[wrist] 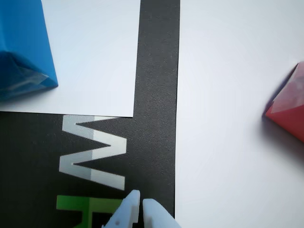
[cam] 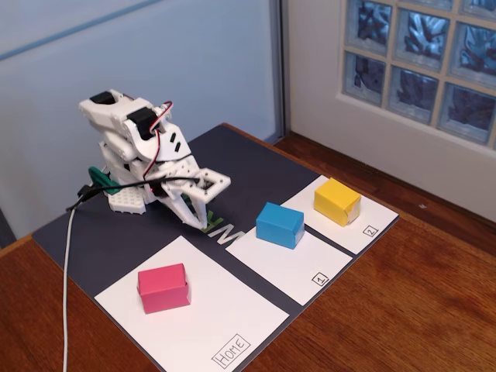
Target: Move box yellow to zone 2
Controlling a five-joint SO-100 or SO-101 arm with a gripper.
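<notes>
Dark mat (cam: 256, 167) on wooden table (cam: 434, 294), glass-block window (cam: 422, 54) far right, yellow box (cam: 337, 201) on sheet 2 (cam: 373, 218), gripper (wrist: 141, 205) jaws nearly closed, empty.

White plastic gripper (wrist: 141, 205) pokes in at the bottom, tips basically together, over the dark mat (wrist: 156, 71). Blue paper box (wrist: 21, 47) top left on a white paper sheet (wrist: 95, 57), pink paper box (wrist: 289, 111) at right edge.

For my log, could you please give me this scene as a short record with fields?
yellow box: resting on zone 2 sheet
blue box: on sheet marked 1
pink box: on Home sheet
hand: empty, fingertips nearly together, low over the dark mat, apart from every box
arm: folded at the mat's rear
</notes>
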